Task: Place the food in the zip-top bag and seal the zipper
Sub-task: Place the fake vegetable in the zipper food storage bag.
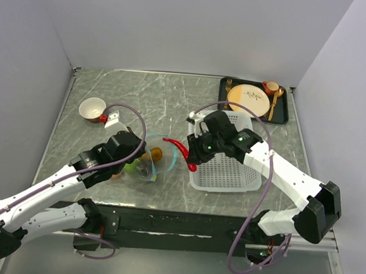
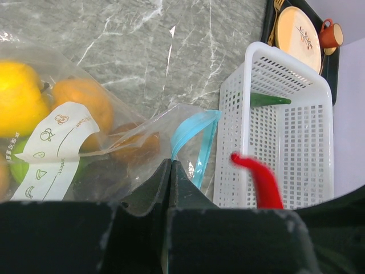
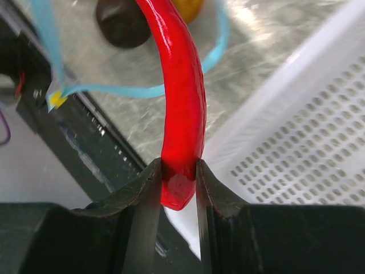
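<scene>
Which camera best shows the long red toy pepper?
Right wrist: the long red toy pepper fills the frame, pinched by the right gripper. Top external shows it small; left wrist shows only part.

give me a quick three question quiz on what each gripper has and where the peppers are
1. True or false: the green pepper is already inside the zip-top bag.
2. Multiple choice: the right gripper holds A) nothing B) the red pepper C) the green pepper.
3. Fill in: the left gripper is pinched shut on the edge of the ____.
Key: 1 false, it lies in the white mesh basket. 2 B. 3 zip-top bag.
</scene>
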`<state>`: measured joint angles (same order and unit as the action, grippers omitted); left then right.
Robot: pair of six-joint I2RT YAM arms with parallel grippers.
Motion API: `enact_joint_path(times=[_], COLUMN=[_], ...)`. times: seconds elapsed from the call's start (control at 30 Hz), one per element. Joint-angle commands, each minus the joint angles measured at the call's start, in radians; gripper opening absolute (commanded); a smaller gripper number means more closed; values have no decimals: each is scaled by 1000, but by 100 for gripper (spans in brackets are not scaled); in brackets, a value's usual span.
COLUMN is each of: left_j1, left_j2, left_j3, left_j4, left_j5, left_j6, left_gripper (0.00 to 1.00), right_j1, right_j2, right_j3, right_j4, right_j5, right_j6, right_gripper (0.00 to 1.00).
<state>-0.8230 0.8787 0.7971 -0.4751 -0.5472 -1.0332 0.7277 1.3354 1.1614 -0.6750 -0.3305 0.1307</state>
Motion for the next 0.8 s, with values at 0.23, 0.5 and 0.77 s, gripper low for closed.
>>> enact_joint_path(times=[0.23,0.5,0.77], left_j1=[4,4,4], left_j2=[-23,-37,-43], left_j3=[14,10,13], left_j4=[27,23,21], left_j5=[-3,-3,0], left_j6=[7,7,31], left_gripper=[1,1,3], right_j1=[107,105,107], right_j2=[54,204,327], right_j3=[67,181,291], right_j4=[-12,31,57], right_j5=[41,28,30], right_j6=[-43,27,95], right_gripper=[18,19,18])
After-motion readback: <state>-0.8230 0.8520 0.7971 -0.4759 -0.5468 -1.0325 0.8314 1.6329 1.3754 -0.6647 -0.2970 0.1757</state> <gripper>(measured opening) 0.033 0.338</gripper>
